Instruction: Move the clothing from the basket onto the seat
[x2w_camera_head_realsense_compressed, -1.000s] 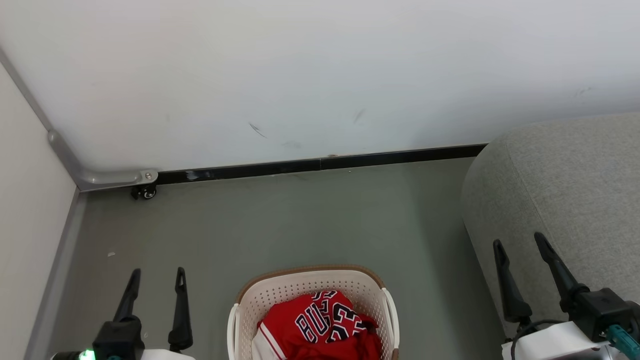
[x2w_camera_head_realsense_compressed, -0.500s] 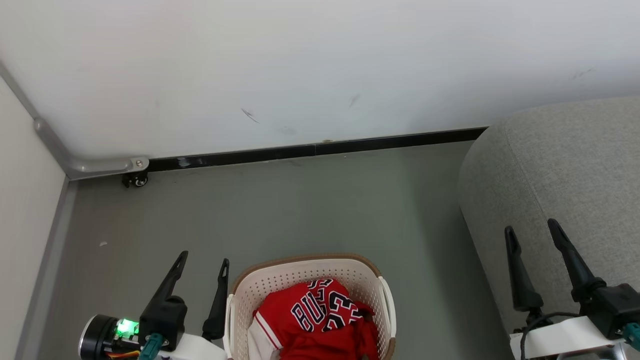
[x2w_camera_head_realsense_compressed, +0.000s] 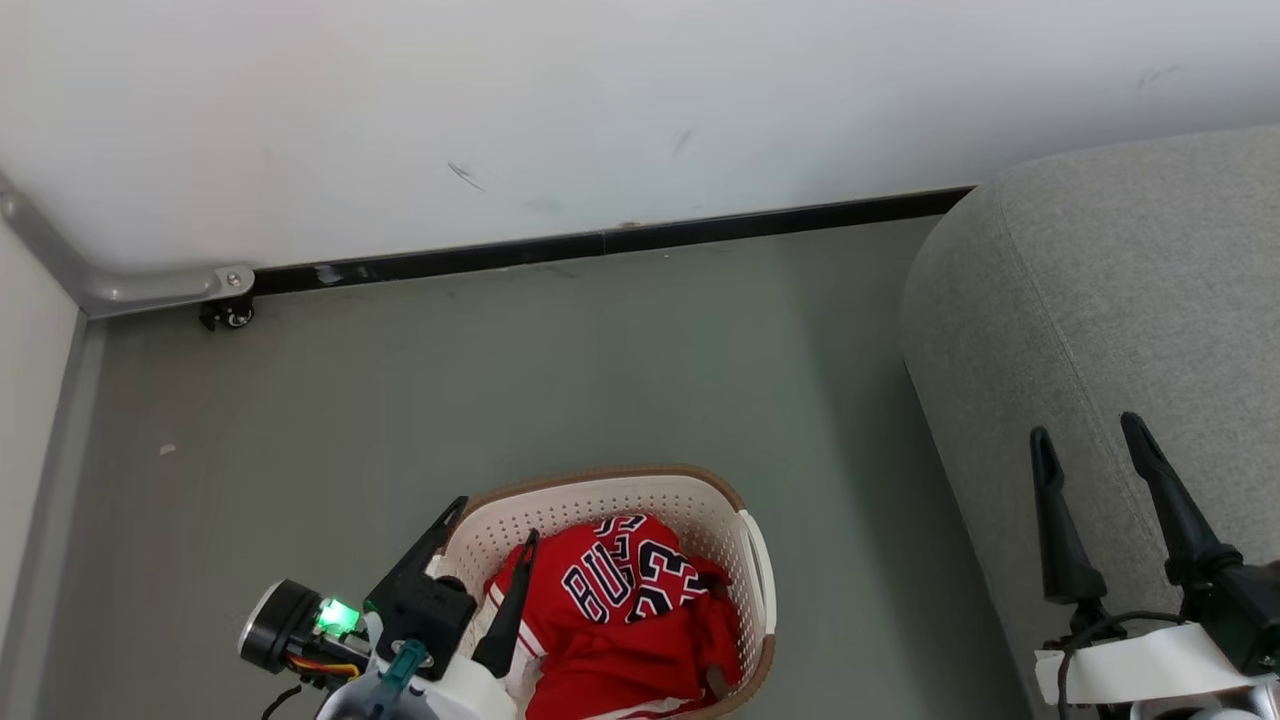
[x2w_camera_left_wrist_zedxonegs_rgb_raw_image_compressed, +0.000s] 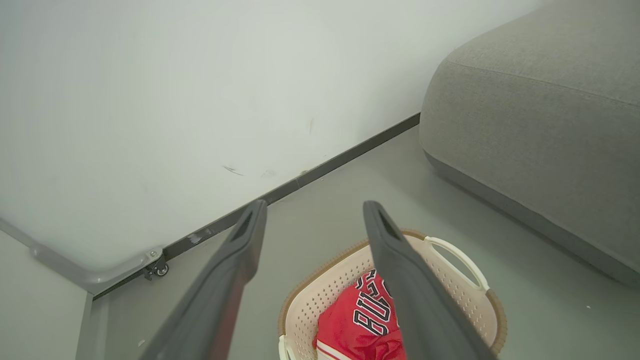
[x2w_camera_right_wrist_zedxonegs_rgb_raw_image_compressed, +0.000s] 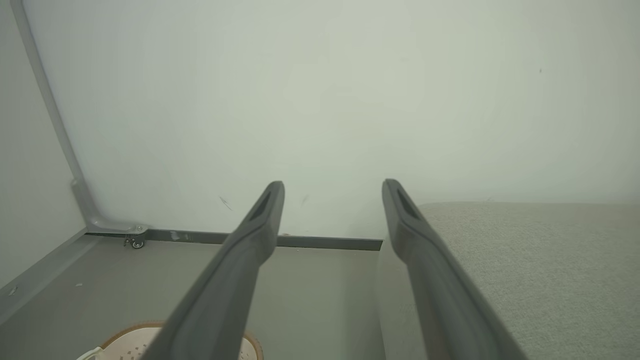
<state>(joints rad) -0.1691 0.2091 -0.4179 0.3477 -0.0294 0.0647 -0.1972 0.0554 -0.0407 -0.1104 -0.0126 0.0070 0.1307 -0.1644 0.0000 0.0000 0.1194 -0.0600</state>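
Red clothing (x2w_camera_head_realsense_compressed: 620, 610) seen bunched in basket (x2w_camera_head_realsense_compressed: 600, 495) on floor (x2w_camera_head_realsense_compressed: 500, 380), head view. Left gripper (x2w_camera_head_realsense_compressed: 497, 518) splayed over basket's left rim, empty. Right gripper (x2w_camera_head_realsense_compressed: 1085, 425) splayed, empty, by seat (x2w_camera_head_realsense_compressed: 1100, 300) edge. Left wrist: basket seen below parted fingers. Right wrist: fingers parted.

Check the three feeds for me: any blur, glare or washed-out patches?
Head view: sharp, evenly lit, lettering on the red basketball jersey readable, no glare. Left wrist view: left gripper close and soft-edged, white wall washed pale. Right wrist view: hazy, low contrast, right gripper slightly soft.
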